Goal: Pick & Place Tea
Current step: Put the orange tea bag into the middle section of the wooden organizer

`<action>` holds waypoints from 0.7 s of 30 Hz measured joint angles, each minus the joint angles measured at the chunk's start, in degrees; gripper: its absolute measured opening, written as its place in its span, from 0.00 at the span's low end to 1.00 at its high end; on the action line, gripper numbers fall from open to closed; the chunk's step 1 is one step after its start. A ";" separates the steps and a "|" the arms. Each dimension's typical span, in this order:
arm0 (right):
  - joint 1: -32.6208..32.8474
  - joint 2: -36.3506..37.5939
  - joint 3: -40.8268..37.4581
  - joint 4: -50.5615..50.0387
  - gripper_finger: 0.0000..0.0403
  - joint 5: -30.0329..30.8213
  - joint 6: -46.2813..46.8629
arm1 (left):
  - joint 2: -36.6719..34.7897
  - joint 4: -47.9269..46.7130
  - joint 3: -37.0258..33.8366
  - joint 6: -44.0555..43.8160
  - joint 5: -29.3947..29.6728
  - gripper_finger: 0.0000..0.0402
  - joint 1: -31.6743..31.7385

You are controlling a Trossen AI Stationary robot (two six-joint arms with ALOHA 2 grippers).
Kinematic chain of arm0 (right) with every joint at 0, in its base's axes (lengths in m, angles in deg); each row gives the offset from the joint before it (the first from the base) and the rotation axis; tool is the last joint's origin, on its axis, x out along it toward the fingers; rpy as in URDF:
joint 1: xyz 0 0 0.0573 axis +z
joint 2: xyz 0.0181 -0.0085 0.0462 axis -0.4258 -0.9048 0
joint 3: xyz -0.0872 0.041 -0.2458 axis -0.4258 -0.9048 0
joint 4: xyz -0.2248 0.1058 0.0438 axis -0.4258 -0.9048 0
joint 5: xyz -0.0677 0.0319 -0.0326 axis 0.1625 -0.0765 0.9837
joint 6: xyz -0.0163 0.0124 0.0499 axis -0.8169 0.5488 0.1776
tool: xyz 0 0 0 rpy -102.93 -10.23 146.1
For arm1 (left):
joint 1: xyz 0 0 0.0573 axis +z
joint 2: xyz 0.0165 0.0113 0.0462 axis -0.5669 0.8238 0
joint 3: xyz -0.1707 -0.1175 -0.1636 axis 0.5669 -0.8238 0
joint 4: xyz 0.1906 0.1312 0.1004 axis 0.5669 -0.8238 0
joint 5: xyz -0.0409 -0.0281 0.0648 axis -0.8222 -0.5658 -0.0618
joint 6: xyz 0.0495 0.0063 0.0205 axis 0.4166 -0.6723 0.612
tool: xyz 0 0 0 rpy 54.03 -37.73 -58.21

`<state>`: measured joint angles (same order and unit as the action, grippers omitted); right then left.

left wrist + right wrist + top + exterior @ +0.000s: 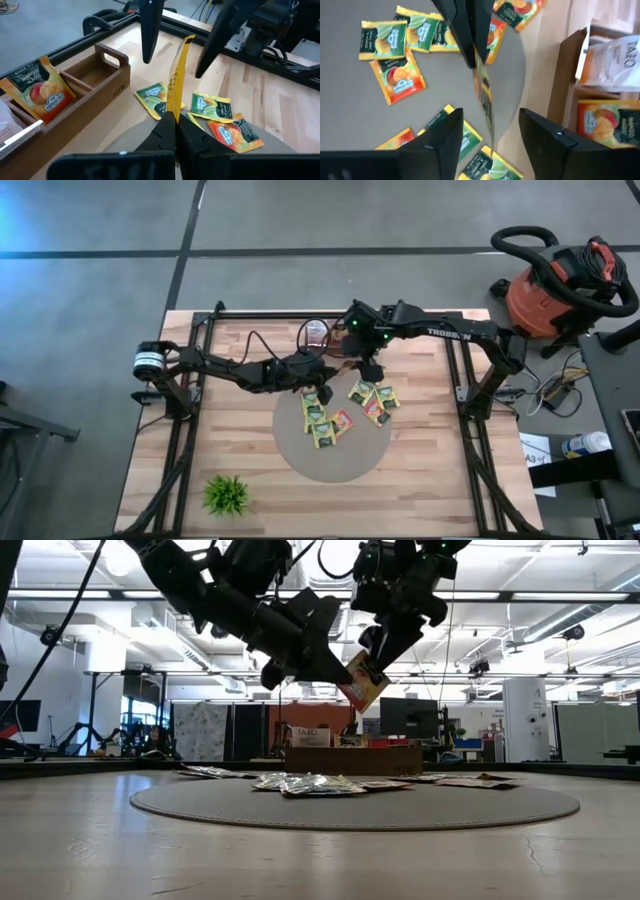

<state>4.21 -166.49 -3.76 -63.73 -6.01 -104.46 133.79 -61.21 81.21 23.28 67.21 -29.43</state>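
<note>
Above a pale, plank-grained wooden desk [420, 470], the left pincer [174, 131] is pressed together on the lower edge of a thin, flat tea sachet [176, 75], holding it edge-up in the air. In the low view this sachet [363, 681] hangs tilted, well clear of the surface, showing an orange-red face with a yellow border. The right pincer [487, 132] stands spread, its two dark, blocky fingers [440, 142] on either side of the sachet's edge without visibly touching it; in the left wrist view those same fingers appear as long tapered blades flanking the sachet's top.

Below lies a smooth, grey, round mat [345, 460]. The other tea sachets [322, 420] are scattered on it in a loose cluster: small glossy squares, mostly yellow-green with dark label panels, a few orange-red with a mango picture [399, 77]. Some overlap at their corners, and from table height they look crinkled and slightly lifted rather than flat.

Just beside the mat stands an open wooden box [102, 75] with straight walls, inner dividers and a cut-out handle. One orange mango sachet [42, 90] stands upright in a compartment, leaning on the divider. A small green plant [228, 494] with spiky leaves sits near the desk's front corner on the left arm's side. Black metal frame rails [470, 420] run along the desk edges.
</note>
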 joint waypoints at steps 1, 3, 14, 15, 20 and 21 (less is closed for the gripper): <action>-0.04 0.00 -0.03 0.12 0.43 0.01 0.00 | 0.00 0.12 0.00 0.00 0.00 0.00 0.00; -0.22 -0.03 -0.11 0.08 0.39 0.06 -0.05 | 0.00 0.33 0.00 0.01 -0.02 0.00 0.00; -0.39 -0.11 -0.59 0.12 0.10 1.36 -1.31 | 0.00 1.29 -0.03 0.46 0.02 0.00 0.04; -0.39 -0.11 -0.59 0.10 0.07 1.93 -1.46 | 0.00 1.29 -0.11 0.70 0.03 0.00 0.04; -0.39 -0.14 -0.59 0.17 0.02 2.78 -1.75 | 0.00 0.98 -0.54 -0.12 0.09 0.01 0.07; -0.39 -0.18 -0.57 0.21 0.02 2.80 -1.35 | 0.00 0.98 -0.71 -0.77 0.09 0.03 0.07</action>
<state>3.81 -166.67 -4.33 -63.52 -3.21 -105.81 133.79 -60.23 80.50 22.51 67.30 -29.36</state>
